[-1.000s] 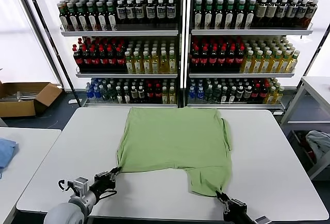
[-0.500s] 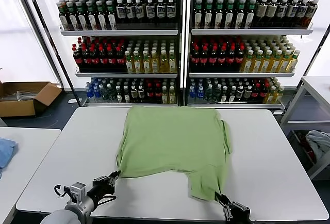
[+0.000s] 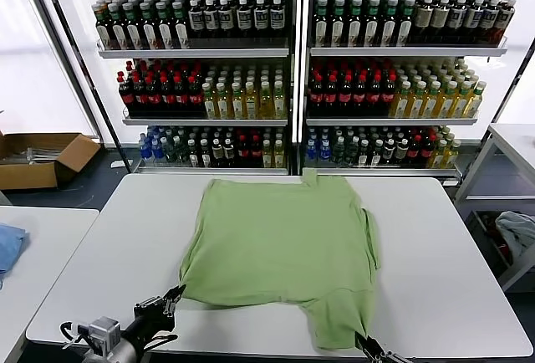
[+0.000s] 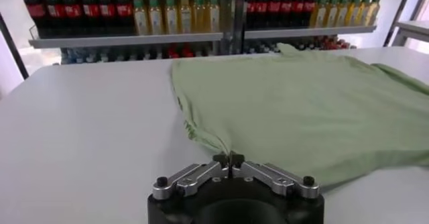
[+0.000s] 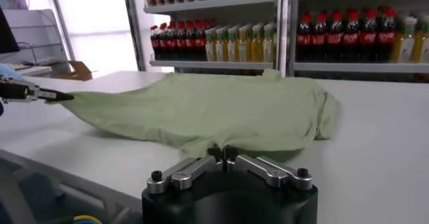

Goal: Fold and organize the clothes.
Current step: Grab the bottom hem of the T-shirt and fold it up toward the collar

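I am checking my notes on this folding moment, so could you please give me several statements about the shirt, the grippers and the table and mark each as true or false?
1. The light green shirt lies spread on the white table. True.
2. The left gripper is open and clear of the shirt. False: it is shut on the shirt's near edge.
3. The right gripper is pinching the shirt's fabric. True.
4. The shirt hangs from a shelf. False: the shelves hold bottles; the shirt is on the table.
5. A cardboard box sits on the table beside the shirt. False: it is on the floor, off to the left.
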Controlling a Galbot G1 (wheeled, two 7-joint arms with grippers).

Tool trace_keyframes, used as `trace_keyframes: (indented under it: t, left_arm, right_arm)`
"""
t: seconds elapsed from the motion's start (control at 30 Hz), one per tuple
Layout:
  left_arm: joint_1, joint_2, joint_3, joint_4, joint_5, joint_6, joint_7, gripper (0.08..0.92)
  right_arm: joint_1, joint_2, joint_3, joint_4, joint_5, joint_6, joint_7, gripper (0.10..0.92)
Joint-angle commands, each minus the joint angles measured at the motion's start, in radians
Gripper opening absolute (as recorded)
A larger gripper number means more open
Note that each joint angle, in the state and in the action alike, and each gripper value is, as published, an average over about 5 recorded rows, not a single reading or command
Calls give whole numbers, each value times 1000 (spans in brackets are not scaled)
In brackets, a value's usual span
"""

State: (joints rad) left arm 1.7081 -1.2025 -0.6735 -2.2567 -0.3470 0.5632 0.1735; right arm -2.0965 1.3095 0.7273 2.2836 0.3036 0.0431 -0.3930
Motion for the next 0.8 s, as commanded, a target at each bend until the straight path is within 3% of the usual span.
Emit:
trace_keyframes:
  t: [0.03,0.33,0.57,0.8]
  left_arm:
    - [50,-5,-21,-82,-20,-1,6,81]
    - [-216,25,25,40,-255,-20,1,81]
    - [-424,68,58,226,-311,-23,-7,81]
    - [-560,68,102,400,-325,-26,3,81]
  right_arm:
    - [31,-1,4,3,87,43,10,108]
    - [376,-32,-36,-103,236,-65,84,108]
    - [607,-105,-59,-218,307,-139,146,108]
    - [817,-149,-126,-374,311,-183,188,108]
